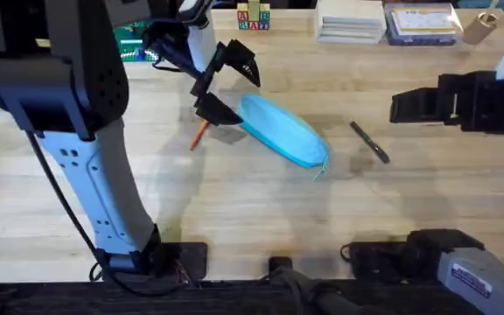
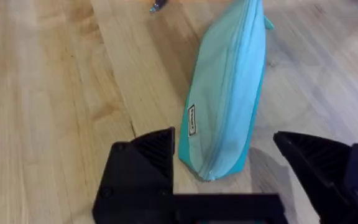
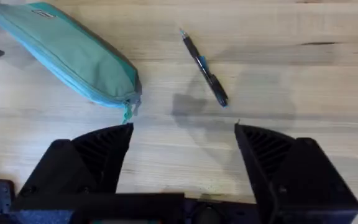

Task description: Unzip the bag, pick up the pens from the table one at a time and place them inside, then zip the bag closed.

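On the pale wood-grain table (image 1: 234, 210), the left gripper (image 1: 221, 86) hovers with jaws spread wide and empty at the ten o'clock end of the light blue pencil pouch (image 1: 283, 131), with the orange pen (image 1: 199, 135) just beside that end. The zipped pouch lies mid-table, running from ten toward four o'clock, its pull cord (image 3: 128, 112) at the four o'clock tip. It looks soft and light, likely to slide unless pinned; at three o'clock lies the thin dark pen (image 1: 370, 143), then the right gripper (image 3: 182, 155), wide open and empty.

The pencil pouch (image 2: 229, 93) is soft, matt light-blue cloth. The bench (image 1: 234, 219) is pale, smooth wood grain. The fingers (image 3: 98, 155) look matt black plastic.
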Action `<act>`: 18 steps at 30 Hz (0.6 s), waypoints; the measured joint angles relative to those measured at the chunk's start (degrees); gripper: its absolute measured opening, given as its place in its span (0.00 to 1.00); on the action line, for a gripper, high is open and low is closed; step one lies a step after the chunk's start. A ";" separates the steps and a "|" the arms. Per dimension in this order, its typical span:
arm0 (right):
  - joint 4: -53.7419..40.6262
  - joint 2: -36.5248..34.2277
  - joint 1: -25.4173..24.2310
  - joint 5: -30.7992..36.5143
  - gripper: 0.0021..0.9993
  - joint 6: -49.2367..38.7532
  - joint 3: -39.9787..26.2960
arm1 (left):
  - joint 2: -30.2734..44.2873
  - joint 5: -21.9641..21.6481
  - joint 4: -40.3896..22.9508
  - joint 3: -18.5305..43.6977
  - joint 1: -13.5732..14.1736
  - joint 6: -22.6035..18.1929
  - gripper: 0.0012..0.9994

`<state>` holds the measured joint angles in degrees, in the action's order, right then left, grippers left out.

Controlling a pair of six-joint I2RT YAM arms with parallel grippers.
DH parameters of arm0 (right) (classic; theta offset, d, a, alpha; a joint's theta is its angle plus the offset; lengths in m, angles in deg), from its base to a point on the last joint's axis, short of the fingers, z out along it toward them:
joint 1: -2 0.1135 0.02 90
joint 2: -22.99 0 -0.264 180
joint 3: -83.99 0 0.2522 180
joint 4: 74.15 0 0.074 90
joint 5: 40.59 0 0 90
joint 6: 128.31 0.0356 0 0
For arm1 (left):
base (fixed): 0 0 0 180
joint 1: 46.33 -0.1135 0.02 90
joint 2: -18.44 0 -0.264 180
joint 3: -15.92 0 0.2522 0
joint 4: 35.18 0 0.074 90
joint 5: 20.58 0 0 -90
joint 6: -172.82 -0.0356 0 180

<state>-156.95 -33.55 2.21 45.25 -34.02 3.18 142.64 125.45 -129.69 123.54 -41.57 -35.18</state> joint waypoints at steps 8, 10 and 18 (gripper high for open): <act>-0.01 -0.01 0.00 0.00 1.00 0.00 0.00 | 0.25 -0.28 -0.06 0.00 0.15 0.00 0.99; 0.00 0.00 0.00 0.00 1.00 0.00 0.00 | 0.24 -0.31 -0.95 0.00 0.15 0.02 0.99; 0.00 0.00 0.00 0.00 1.00 0.00 0.00 | 0.25 -0.34 -2.82 0.00 0.26 0.00 0.99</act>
<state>-156.95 -33.55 2.21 45.25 -34.02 3.18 142.89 125.12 -132.51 123.54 -41.31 -35.18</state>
